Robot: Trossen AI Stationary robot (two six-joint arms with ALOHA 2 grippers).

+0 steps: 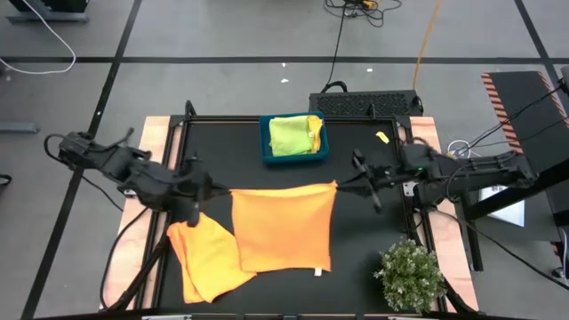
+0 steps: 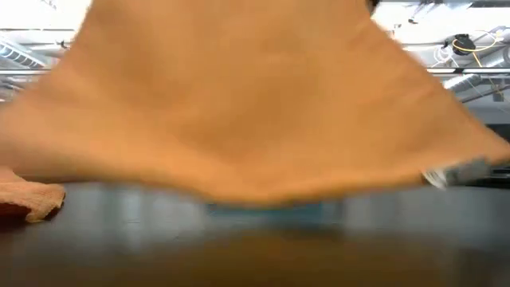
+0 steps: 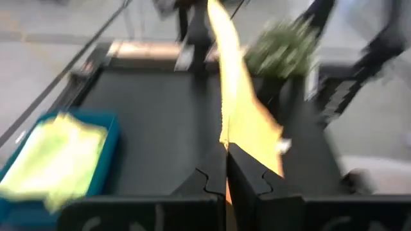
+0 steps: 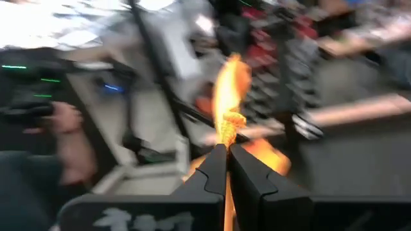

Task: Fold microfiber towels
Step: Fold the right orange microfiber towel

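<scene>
Your left gripper [image 3: 226,149] and right gripper [image 4: 227,149] are each clenched on a corner of the orange towel [image 1: 283,225]. You have it stretched between them above the table [image 1: 364,240].

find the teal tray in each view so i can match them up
high view: teal tray at the table's back middle, green and yellow towels inside.
low view: only a blurred teal strip under the hanging orange towel.
left wrist view: beside the held orange towel.
right wrist view: not in it.
Shared landmark: the held orange towel.
</scene>
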